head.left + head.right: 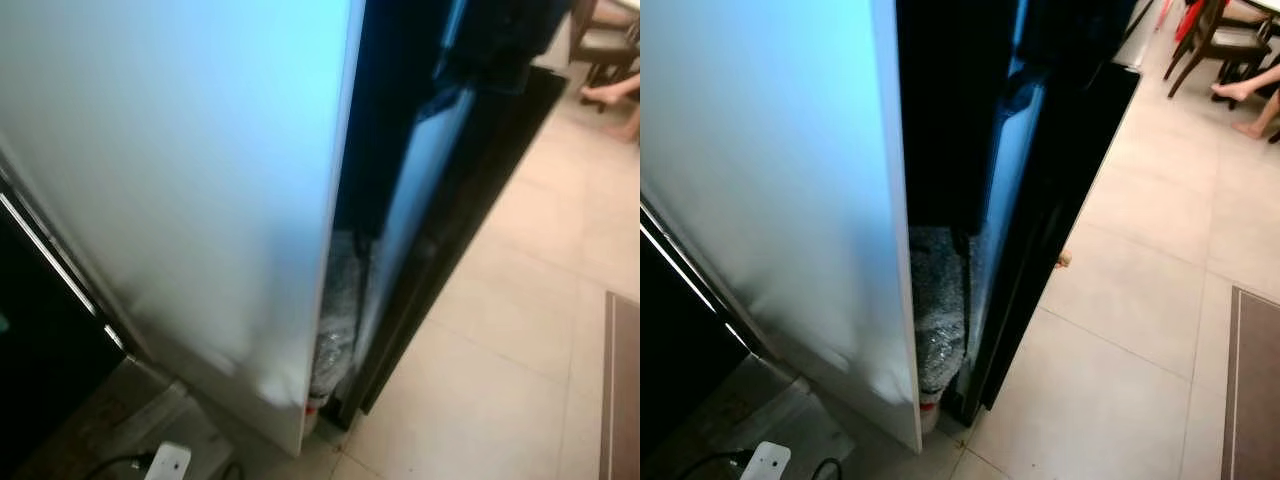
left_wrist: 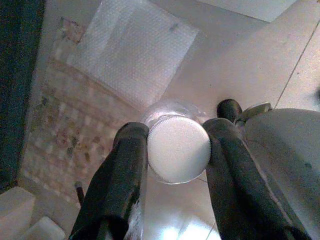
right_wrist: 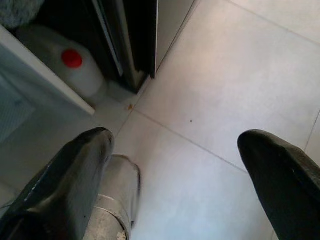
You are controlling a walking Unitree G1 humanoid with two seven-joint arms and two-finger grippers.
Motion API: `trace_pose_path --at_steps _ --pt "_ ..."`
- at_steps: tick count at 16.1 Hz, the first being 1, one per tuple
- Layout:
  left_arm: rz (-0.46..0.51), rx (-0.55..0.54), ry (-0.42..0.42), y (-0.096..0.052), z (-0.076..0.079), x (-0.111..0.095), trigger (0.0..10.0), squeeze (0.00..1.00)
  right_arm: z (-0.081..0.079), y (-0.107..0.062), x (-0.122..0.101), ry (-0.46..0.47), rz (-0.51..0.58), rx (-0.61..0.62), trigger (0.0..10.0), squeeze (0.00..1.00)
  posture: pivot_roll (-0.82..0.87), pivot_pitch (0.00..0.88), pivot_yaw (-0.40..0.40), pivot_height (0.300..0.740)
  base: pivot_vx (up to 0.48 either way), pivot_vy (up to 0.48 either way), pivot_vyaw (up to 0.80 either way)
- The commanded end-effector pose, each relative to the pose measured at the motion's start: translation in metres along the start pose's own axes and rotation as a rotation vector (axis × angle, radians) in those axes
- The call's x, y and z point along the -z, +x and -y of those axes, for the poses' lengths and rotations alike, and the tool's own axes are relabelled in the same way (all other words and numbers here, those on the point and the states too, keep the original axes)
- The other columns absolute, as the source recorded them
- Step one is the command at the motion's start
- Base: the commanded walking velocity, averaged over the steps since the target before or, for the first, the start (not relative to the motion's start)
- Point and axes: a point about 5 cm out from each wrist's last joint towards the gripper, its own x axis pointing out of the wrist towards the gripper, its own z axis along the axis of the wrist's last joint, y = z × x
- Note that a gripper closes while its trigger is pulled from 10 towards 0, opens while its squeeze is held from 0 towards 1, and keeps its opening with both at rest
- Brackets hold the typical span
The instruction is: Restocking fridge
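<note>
Left gripper (image 2: 177, 150): its two black fingers (image 2: 120, 185) are pinched on a clear bottle (image 2: 170, 112), one finger on each side of the bottle's white ribbed cap (image 2: 178, 148). The cap faces the wrist camera, so the bottle's long axis runs along the fingers, with the cap end nearest the wrist and the body pointing away toward the floor. Beyond the fingertips lie a sheet of bubble wrap (image 2: 135, 52) and a patch of patterned mosaic flooring (image 2: 65, 130).

Right gripper (image 3: 175, 165): its fingers (image 3: 75, 175) are spread wide apart, with nothing between them. Pale floor tiles (image 3: 210, 100) lie below the gap. Ahead of the fingertips, on the side of the finger marked above, a white jug with a red cap (image 3: 73, 59) stands just beside the lower edge of a dark cabinet (image 3: 135, 35).

Head views: a tall white panel (image 1: 190, 180) stands close in front, with a dark fridge (image 1: 1060, 200) just beside it. A roll of bubble wrap (image 1: 938, 320) stands in the narrow gap between the two. A person's bare feet (image 1: 1240, 95) rest on the tiles near a wooden chair (image 1: 1215, 40), well apart from the fridge. The views are blurred
</note>
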Motion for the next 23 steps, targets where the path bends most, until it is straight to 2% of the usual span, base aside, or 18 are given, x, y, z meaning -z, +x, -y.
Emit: trace_pose_path --at_steps 1,5,7,9,11,12,13,14,16,18,20,22,23 --pt "-0.001 0.003 0.01 0.0 0.003 -0.001 10.0 0.0 0.003 -0.007 0.017 -0.008 -0.072 0.006 10.0 0.0 -0.05 0.045 -0.017 0.74 0.0 0.0 0.0" --pt "-0.002 0.001 0.008 0.0 0.003 -0.001 10.0 0.0 0.006 -0.008 0.011 -0.029 -0.006 0.038 10.0 0.0 -0.05 0.043 -0.018 0.74 0.0 0.0 0.0" --pt "-0.001 -0.001 0.007 0.0 0.004 -0.001 10.0 0.0 0.007 -0.01 0.005 -0.045 0.072 0.057 10.0 0.0 -0.05 0.045 -0.022 0.74 0.0 0.0 0.0" --pt "0.0 -0.004 0.007 0.0 0.003 0.0 10.0 0.0 0.01 -0.016 -0.007 -0.057 0.246 0.16 10.0 0.0 -0.07 0.043 -0.023 0.74 0.0 0.0 0.0" --pt "0.0 -0.005 0.011 0.0 0.002 0.0 10.0 0.0 0.01 -0.019 -0.012 -0.052 0.315 0.198 10.0 0.0 -0.08 0.041 -0.025 0.74 0.0 0.0 0.0" --pt "0.0 -0.006 0.012 0.0 0.002 0.0 10.0 0.0 0.016 0.0 -0.04 -0.047 0.353 0.215 10.0 0.0 -0.08 0.041 -0.025 0.74 0.0 0.0 0.0" --pt "0.0 -0.006 0.013 0.0 0.002 0.0 10.0 0.0 0.03 0.032 -0.115 -0.056 0.432 0.226 10.0 0.0 -0.09 0.038 -0.027 0.74 0.0 0.0 0.0" --pt "0.001 -0.007 0.013 0.0 0.001 0.0 10.0 0.0 0.034 0.036 -0.148 -0.06 0.502 0.226 10.0 0.0 -0.09 0.038 -0.027 0.74 0.0 0.0 0.0" --pt "0.002 -0.008 0.012 0.0 0.001 0.001 10.0 0.0 0.027 0.032 -0.162 -0.059 0.59 0.188 10.0 0.0 -0.1 0.033 -0.028 0.74 0.0 0.0 0.0" --pt "0.002 -0.007 0.016 0.0 0.001 0.001 10.0 0.0 0.021 0.025 -0.188 -0.052 0.712 0.156 10.0 0.0 -0.11 0.016 -0.033 0.74 0.0 0.0 0.0" --pt "0.002 -0.006 0.014 0.0 0.002 0.002 10.0 0.0 0.018 0.015 -0.205 -0.055 0.775 0.134 10.0 0.0 -0.11 0.004 -0.041 0.74 0.0 0.0 0.0" --pt "0.001 -0.007 0.012 -0.001 0.003 0.002 10.0 0.0 0.018 0.006 -0.202 -0.035 0.782 0.133 10.0 0.0 -0.11 0.0 -0.044 0.74 0.0 0.0 0.0" --pt "0.001 -0.007 0.012 -0.001 0.003 0.003 10.0 0.0 0.017 0.001 -0.193 -0.042 0.774 0.12 10.0 0.0 -0.11 0.0 -0.045 0.74 0.0 0.0 0.0"
